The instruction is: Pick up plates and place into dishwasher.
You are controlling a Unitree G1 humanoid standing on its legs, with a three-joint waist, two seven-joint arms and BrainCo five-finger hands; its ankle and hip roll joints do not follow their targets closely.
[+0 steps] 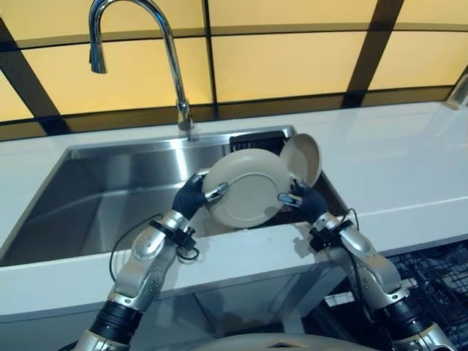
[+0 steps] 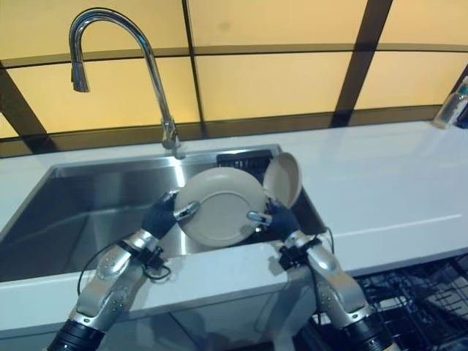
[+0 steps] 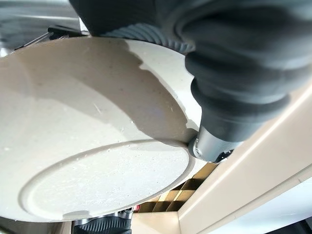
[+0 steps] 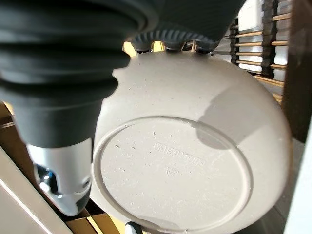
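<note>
Our fingers (image 1: 219,191) curl onto the left rim of the beige plate (image 1: 245,189), and those of the other hand are spread open around its right rim, so the plate is pinched only at its left edge. We hold it tilted up, nearly on edge, its underside toward us, above the right end of the steel sink (image 1: 117,190) and just over the near lip of the white counter (image 1: 409,161).

Starting at the left, our left hand (image 1: 191,197) reaches up from below the counter edge; its thumb side presses the rim, as the left wrist view shows close up. The second hand seems brought in because a wide, thin plate would slip from a single pinch.

Further right, our right hand (image 1: 306,199) is open around the opposite edge. Just behind it a second plate (image 1: 303,157) leans upright at the sink's right wall.

At the lower right the dishwasher rack (image 1: 439,274) stands open, well apart from the plate, so we judge the carry is ahead.
</note>
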